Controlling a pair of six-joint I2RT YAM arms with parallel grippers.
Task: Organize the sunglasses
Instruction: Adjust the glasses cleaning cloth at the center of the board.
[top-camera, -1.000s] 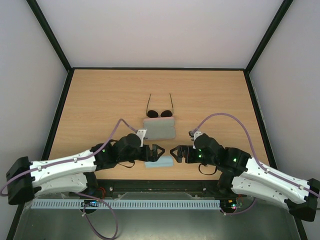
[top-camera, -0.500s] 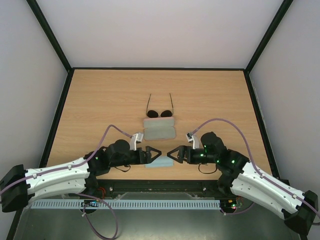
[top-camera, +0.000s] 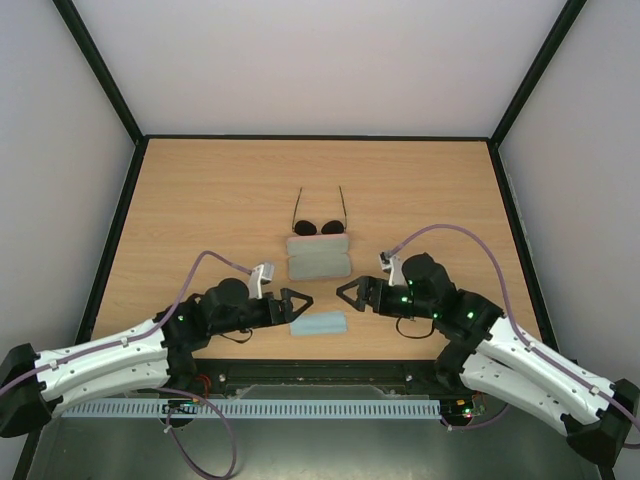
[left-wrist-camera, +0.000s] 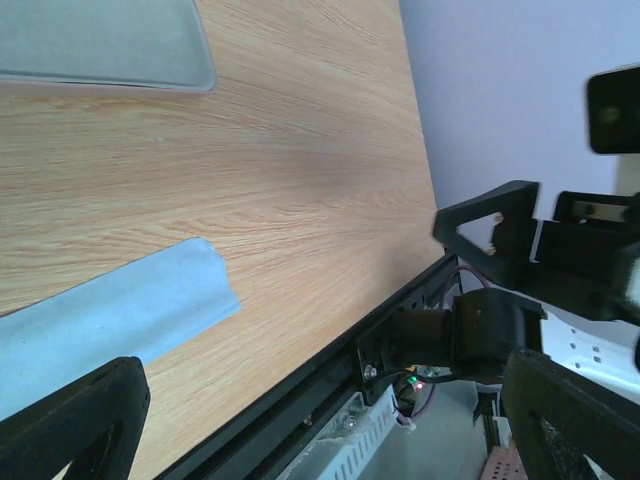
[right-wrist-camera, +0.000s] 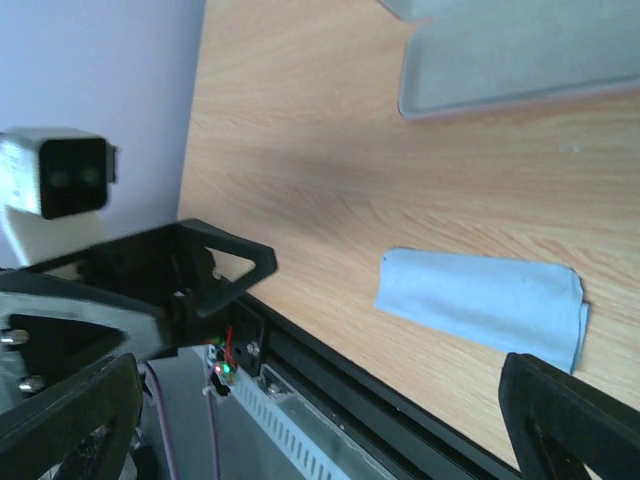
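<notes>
Hovering | L end effector (top-camera: 302, 301), R end effector (top-camera: 346, 294): apart, empty | sunglasses (top-camera: 320, 226) faint | case (left-wrist-camera: 100, 45) cropped wrist-cams

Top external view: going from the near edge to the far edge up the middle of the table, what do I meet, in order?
light blue cloth → glasses case → sunglasses

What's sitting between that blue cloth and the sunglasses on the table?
The greyish case, as the top view shows. It lies right against the near side of the sunglasses, with bare wood between it and the cloth.
</notes>
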